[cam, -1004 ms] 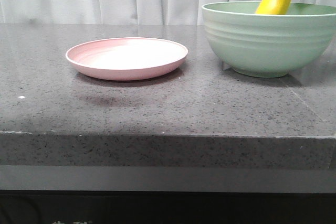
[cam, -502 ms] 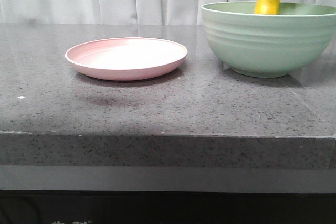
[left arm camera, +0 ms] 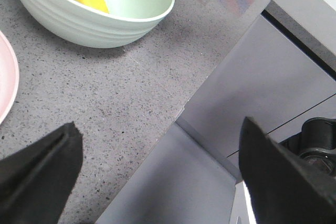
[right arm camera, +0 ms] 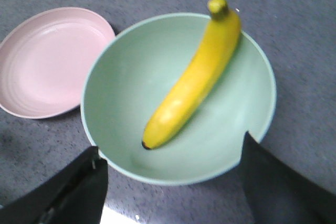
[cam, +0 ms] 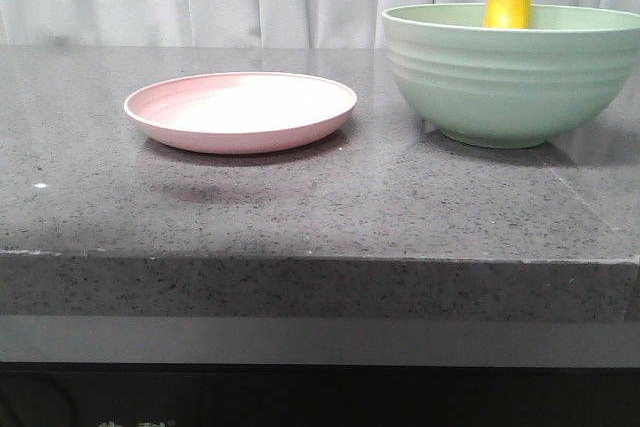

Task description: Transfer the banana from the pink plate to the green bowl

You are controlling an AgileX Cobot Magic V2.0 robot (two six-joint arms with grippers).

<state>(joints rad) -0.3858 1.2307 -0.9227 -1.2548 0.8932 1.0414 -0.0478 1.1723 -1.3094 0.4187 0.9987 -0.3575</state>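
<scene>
Dark speckled stone table (cam: 300, 207) carries the matte pink plate (cam: 241, 110) and, at its 3 o'clock, the ridged green bowl (cam: 510, 72). Only the right wrist view shows the whole banana (right arm camera: 191, 74), lying inside the bowl against its wall. Right gripper (right arm camera: 170, 182) hovers above, fingers wide, empty. Left gripper (left arm camera: 157, 171) is wide too, over the table edge.

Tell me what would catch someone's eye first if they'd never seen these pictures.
The bright yellow banana stands out: it leans inside the green bowl at the table's right, its end poking above the rim. Left of the bowl sits the pink plate, bare. The right gripper hangs open above the bowl, holding nothing.
</scene>
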